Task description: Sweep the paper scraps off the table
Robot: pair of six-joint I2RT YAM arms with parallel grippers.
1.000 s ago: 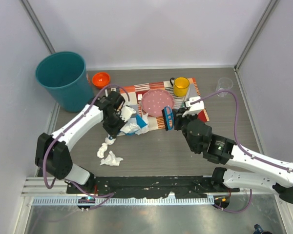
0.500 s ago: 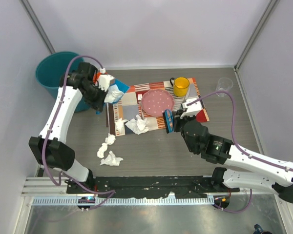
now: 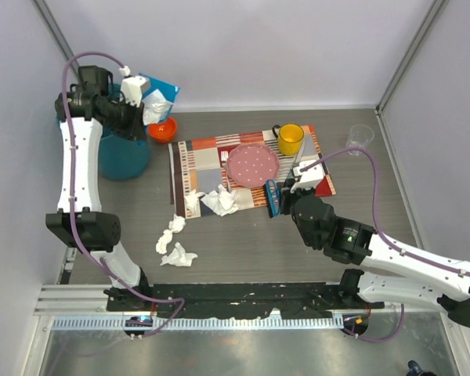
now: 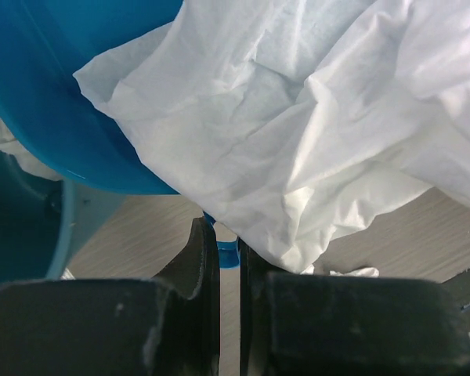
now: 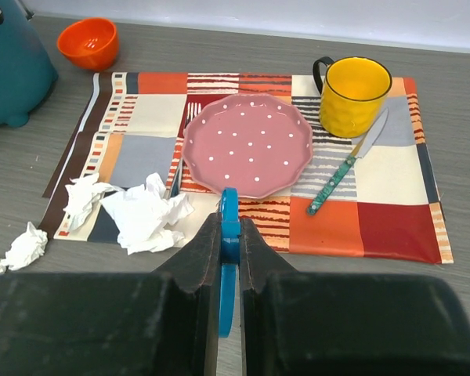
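My left gripper [image 3: 135, 102] is shut on the handle of a blue dustpan [image 3: 158, 90], held high just right of the teal bin [image 3: 121, 153]. A white paper wad [image 4: 298, 117] lies in the dustpan [image 4: 78, 94]; my left gripper [image 4: 228, 244] pinches its blue handle. Several paper scraps remain: one [image 3: 223, 200] and another [image 3: 192, 202] on the placemat's front edge, two [image 3: 171, 229] [image 3: 178, 255] on the table [image 3: 258, 243]. My right gripper [image 3: 276, 196] is shut on a blue brush [image 5: 229, 235], just right of the scraps [image 5: 145, 215].
A patchwork placemat [image 3: 211, 160] holds a pink plate [image 3: 252, 163], a yellow mug [image 3: 290, 139], a knife [image 5: 345, 164] and a fork. An orange bowl [image 3: 162, 128] stands beside the bin. A clear cup [image 3: 359, 137] stands at the far right.
My left arm has lifted the dustpan with paper from the placemat's front edge up and left to beside the bin. The right arm has barely moved.
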